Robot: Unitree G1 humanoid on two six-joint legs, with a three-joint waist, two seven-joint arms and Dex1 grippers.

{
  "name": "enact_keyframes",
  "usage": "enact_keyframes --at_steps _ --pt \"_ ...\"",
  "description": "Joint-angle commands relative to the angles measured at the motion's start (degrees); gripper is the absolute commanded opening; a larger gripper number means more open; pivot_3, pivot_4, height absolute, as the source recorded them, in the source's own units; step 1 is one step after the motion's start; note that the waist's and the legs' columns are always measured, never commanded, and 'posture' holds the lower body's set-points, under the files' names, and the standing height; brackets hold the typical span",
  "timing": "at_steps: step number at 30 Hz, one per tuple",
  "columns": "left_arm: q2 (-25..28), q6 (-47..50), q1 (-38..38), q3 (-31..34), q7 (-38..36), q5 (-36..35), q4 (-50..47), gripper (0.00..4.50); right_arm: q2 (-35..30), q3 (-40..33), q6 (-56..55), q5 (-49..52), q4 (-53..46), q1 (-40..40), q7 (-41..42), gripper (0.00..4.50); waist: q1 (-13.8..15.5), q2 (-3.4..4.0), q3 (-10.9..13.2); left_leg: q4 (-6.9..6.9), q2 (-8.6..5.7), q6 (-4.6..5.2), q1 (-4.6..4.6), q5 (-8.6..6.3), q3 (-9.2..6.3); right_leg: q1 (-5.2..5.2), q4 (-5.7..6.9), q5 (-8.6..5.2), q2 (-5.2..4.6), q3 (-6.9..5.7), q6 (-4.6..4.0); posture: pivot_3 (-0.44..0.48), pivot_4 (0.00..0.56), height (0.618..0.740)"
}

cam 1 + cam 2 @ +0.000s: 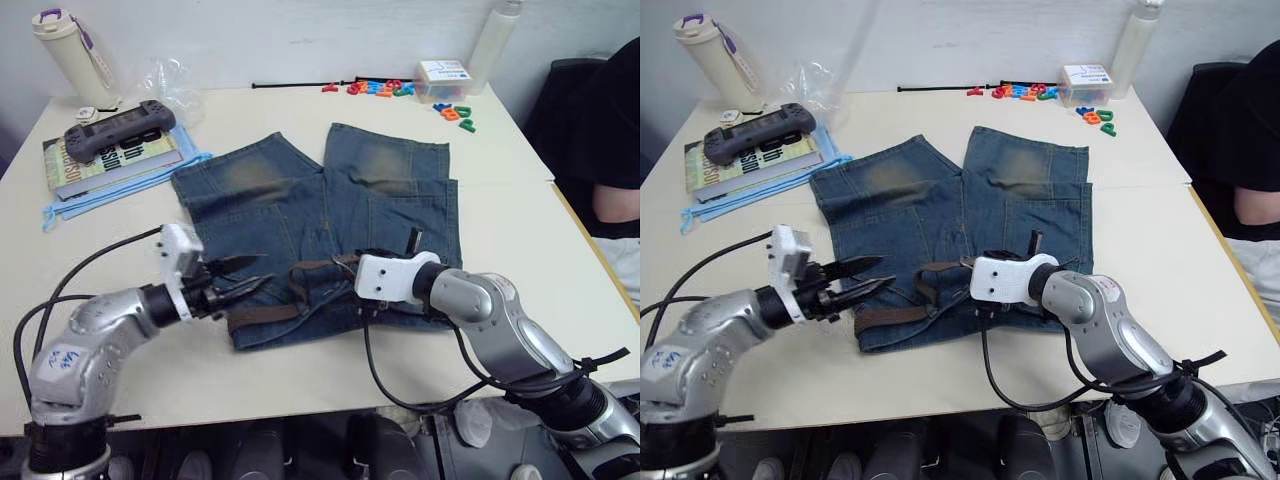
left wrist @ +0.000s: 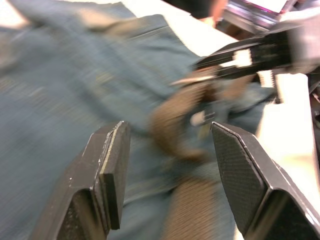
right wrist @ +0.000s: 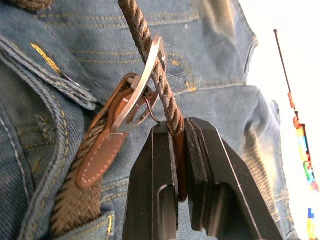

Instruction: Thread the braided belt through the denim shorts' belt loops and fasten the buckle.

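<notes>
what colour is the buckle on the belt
Silver metal. The buckle shows best in the right wrist view, fixed to the brown braided belt.

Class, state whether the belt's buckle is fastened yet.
Not fastened: the braided belt passes through the buckle, held by the right gripper; prong not visibly engaged.

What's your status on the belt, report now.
Right gripper shut on the braided belt, strap already through the buckle. Left gripper open beside the denim shorts waistband. Nothing in the way.
</notes>
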Motion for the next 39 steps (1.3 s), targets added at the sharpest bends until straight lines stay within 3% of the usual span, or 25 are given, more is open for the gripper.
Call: enact_keyframes --at_steps 1,5,10,14,21,29,34,39 --pt "-1.1 -9.0 -5.2 -5.6 -1.6 6.3 9.5 2.86 0.2 -2.2 -2.7 -1.8 -4.0 1.7 -1.1 0.0 0.4 0.0 0.0 -0.01 -0.05 0.03 0.0 -0.02 0.01 0.01 -0.01 0.0 -0.05 0.02 0.01 0.0 0.15 0.716" --pt "-1.8 -21.8 -7.9 -15.0 -4.5 16.5 18.9 2.86 1.0 -2.8 -3.4 -3.7 -4.9 3.6 -1.4 0.0 0.0 -0.01 0.0 -0.03 -0.08 0.1 -0.07 -0.08 0.12 0.01 -0.17 0.04 -0.05 0.06 0.08 0.0 0.15 0.716" --pt "0.2 -32.0 -6.2 -20.8 -7.4 23.8 23.5 2.86 1.6 -5.7 -3.3 -4.2 -6.4 4.9 -1.8 0.0 -0.4 -0.02 0.0 -0.05 0.03 0.03 -0.01 -0.04 0.25 -0.05 -0.12 0.0 0.04 0.12 0.06 0.0 0.15 0.716" --pt "2.1 -36.1 -4.7 -22.1 -8.6 26.4 25.2 2.86 0.6 -11.5 -4.9 -2.2 -7.3 5.6 -1.9 0.0 -0.3 -0.02 0.0 -0.02 0.03 0.03 0.05 -0.04 0.21 -0.04 0.02 -0.01 -0.02 0.16 0.04 0.0 0.15 0.716" --pt "4.2 -42.6 -3.3 -23.0 -9.4 28.8 28.4 2.86 -6.4 -25.3 -11.9 5.1 -5.7 8.1 1.8 0.0 -0.2 -0.01 0.0 -0.04 0.02 0.08 0.08 -0.09 0.19 -0.03 0.03 -0.01 -0.07 0.17 0.04 0.0 0.15 0.716" --pt "4.6 -45.2 -1.1 -23.4 -9.0 29.8 27.7 2.86 -10.4 -31.1 -11.0 5.0 -0.8 7.6 1.4 0.0 -0.3 0.18 -0.1 -0.03 0.02 0.12 0.22 -0.1 0.23 0.06 0.09 -0.01 -0.07 0.21 0.04 0.0 0.15 0.716" --pt "4.6 -45.5 -0.8 -23.2 -8.3 30.0 27.6 2.86 -8.8 -29.8 -9.9 5.3 -1.2 4.8 0.0 0.0 -0.2 0.33 -0.2 0.0 0.0 0.15 0.22 -0.1 0.23 0.07 0.11 -0.01 -0.1 0.21 0.04 0.0 0.15 0.716" --pt "3.3 -45.9 -1.8 -22.7 -6.5 29.8 27.4 2.86 -4.4 -22.4 -10.4 7.5 -7.5 4.6 2.5 0.0 -0.3 0.41 -0.3 -0.01 0.01 0.15 0.23 -0.1 0.23 0.07 0.12 -0.01 -0.1 0.21 0.04 0.0 0.15 0.716"
